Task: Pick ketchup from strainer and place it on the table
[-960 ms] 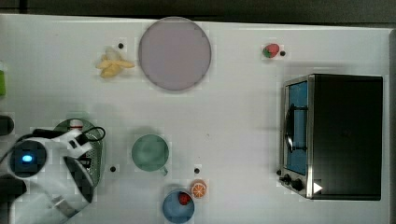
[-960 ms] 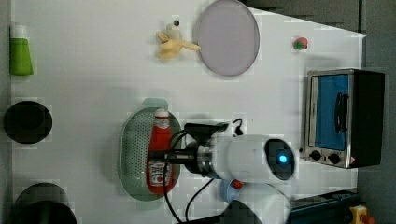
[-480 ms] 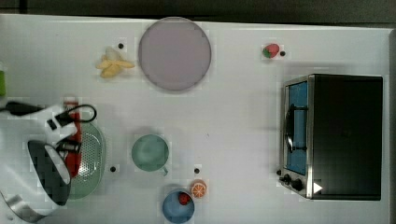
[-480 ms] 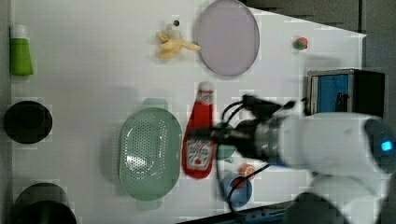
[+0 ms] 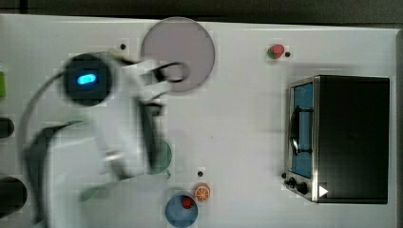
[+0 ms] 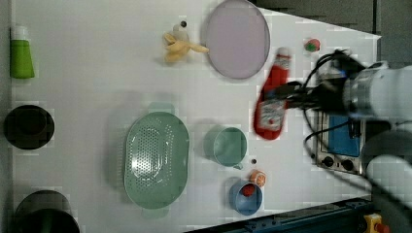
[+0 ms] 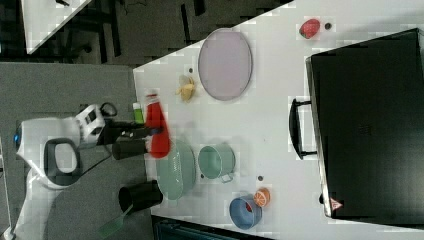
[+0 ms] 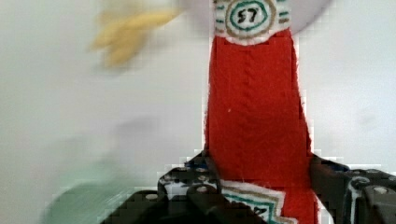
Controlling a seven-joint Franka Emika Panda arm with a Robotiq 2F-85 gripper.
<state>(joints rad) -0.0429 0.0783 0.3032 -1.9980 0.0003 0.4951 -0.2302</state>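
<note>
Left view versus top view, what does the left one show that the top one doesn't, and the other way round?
The left view shows the ketchup held in the pincer above the table, the whole strainer with nothing in it, a yellow banana toy and a green bottle. In the top view the blurred arm covers most of that side, yet the oven's dark top is seen in full. Both show the round plate, the strawberry, the green cup, the blue bowl and the orange slice.
</note>
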